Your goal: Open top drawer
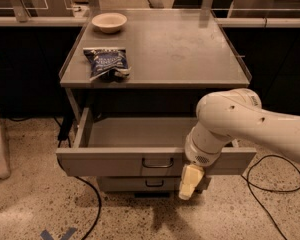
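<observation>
Observed from my remote station: the top drawer stands pulled well out from the grey cart, its shallow grey tray open to view under the cart's surface. The drawer's flat front faces the camera, with its small dark loop handle at centre.

The hand, cream-coloured, hangs pointing down just right of that handle. It sits below the lower edge of the drawer front and in front of the right end of a narrower lower drawer. The hand is apart; I cannot tell whether it touches either drawer front. The white arm reaches in from the right and crosses the right part of the top drawer.

On the surface, a pale bowl stands at the far left corner. A blue snack bag lies nearer the front left edge, apart from the bowl. Dark cables run over the speckled floor on both sides of the cart.
</observation>
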Motion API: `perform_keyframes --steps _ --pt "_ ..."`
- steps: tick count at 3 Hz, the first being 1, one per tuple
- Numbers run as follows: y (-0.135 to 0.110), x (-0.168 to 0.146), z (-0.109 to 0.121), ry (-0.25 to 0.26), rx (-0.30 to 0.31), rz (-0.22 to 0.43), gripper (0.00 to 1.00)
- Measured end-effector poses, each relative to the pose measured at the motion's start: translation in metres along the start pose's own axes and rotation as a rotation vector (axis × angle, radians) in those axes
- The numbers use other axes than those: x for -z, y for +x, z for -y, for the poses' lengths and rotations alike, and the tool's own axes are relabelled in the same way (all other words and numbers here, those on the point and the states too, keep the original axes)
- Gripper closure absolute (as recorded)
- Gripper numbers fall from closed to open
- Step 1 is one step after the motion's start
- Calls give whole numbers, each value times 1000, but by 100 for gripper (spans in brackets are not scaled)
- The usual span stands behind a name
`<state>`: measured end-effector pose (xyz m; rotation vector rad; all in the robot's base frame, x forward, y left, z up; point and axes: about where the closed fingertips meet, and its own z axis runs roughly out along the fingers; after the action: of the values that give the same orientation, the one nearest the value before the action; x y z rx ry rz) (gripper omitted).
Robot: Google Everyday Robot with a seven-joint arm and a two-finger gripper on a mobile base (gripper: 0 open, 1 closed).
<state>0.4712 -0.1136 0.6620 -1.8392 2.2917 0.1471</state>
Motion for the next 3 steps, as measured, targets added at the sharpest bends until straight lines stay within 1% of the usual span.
perform_keyframes --steps 1,2,3 --pt "1 -4 -5 -23 14 1 0" --pt "3 2 -25 -53 39 -4 0" --pt "0 25 -58 -59 67 -31 0"
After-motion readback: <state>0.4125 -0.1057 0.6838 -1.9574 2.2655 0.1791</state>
